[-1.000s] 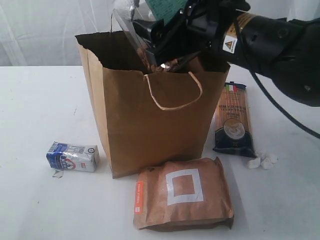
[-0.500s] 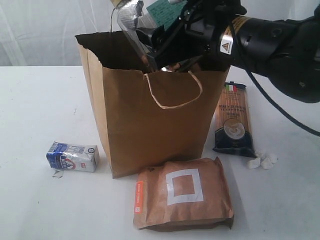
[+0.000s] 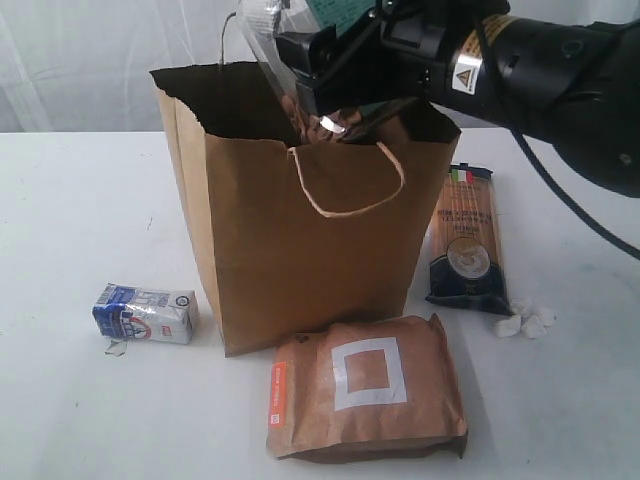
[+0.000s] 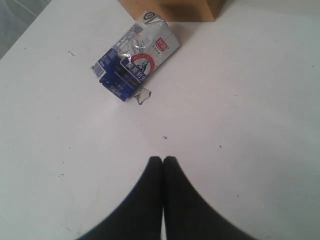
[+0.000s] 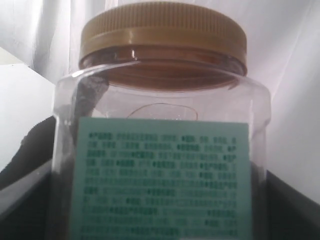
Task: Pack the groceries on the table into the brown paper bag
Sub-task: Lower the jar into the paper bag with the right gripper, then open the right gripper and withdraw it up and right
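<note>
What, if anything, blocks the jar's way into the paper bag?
Nothing visible. The gold-lidded clear jar hangs tilted over the open mouth of the brown paper bag, its lower end behind the front rim; the inside is hidden.

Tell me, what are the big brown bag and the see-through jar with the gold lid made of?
Brown bag: paper, dull and matte, with creases and a ragged top edge; its handle looks like twisted cord. Clear jar: probably plastic, shiny and see-through. Gold lid: likely plastic too, with ribbed sides.
</note>
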`<action>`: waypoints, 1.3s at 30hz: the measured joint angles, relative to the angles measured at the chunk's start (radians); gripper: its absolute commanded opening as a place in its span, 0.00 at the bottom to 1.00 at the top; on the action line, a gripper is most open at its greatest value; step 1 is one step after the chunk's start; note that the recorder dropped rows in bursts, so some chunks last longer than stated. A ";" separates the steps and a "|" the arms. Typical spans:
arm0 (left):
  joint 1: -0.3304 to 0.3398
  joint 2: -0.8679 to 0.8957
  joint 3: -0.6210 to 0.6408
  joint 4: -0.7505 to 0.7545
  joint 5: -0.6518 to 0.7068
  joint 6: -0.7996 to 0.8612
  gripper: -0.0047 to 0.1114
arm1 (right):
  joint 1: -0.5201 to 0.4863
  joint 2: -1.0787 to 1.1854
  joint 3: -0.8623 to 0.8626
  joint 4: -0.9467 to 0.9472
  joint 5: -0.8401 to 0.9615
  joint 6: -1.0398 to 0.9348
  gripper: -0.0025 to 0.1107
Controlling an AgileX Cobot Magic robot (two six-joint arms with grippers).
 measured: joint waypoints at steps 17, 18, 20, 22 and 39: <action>0.000 0.000 0.000 0.000 0.000 0.000 0.04 | 0.000 -0.010 -0.008 0.002 -0.033 0.043 0.94; 0.000 0.000 0.000 0.000 0.000 0.000 0.04 | 0.000 -0.010 -0.008 0.002 -0.039 0.043 0.94; 0.000 0.000 0.000 0.000 0.000 0.000 0.04 | 0.000 -0.014 -0.008 0.002 -0.060 0.043 0.94; 0.000 0.000 0.000 0.000 0.000 0.000 0.04 | 0.008 -0.028 -0.008 0.002 -0.075 0.043 0.94; 0.000 0.000 0.000 0.000 0.000 0.000 0.04 | -0.010 -0.234 0.011 0.000 0.287 0.031 0.94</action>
